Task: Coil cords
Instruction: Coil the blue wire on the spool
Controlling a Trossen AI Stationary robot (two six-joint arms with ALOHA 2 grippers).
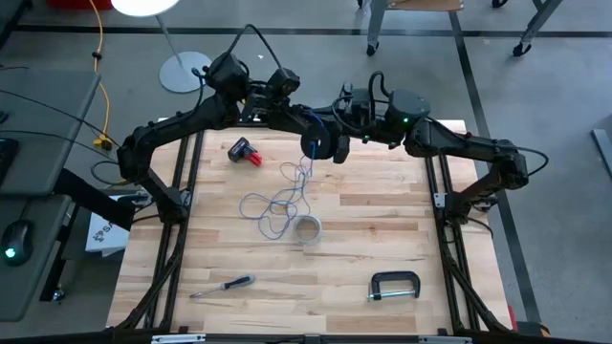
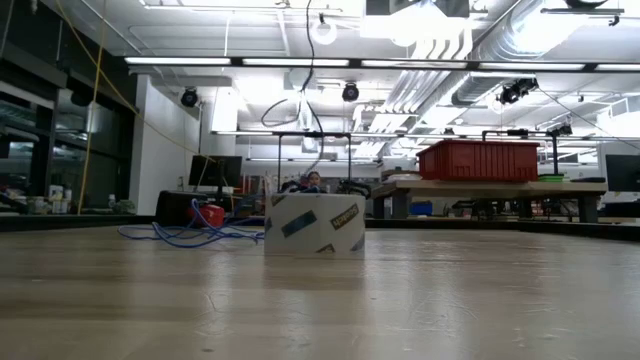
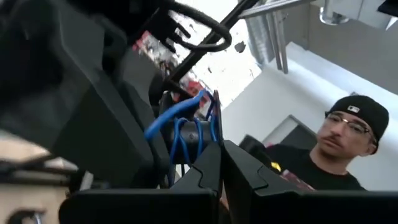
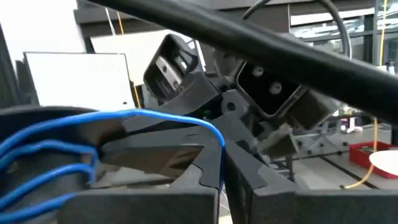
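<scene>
Tape roll with unreadable labels, blue cord pinched by both tools

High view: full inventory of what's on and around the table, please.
blue cord: 1, blue, loops wound at the two grippers above table centre, rest trailing to the wood in loose loops at table centre
tape roll: 1, white, near centre beside the cord
red-black object: 1, far left of table
screwdriver: 1, near left
C-clamp: 1, black, near right
red bin: 1, on a bench behind
person: 1, black cap, beyond the table
left gripper: fingers shut on blue cord
right gripper: fingers shut on blue cord
</scene>
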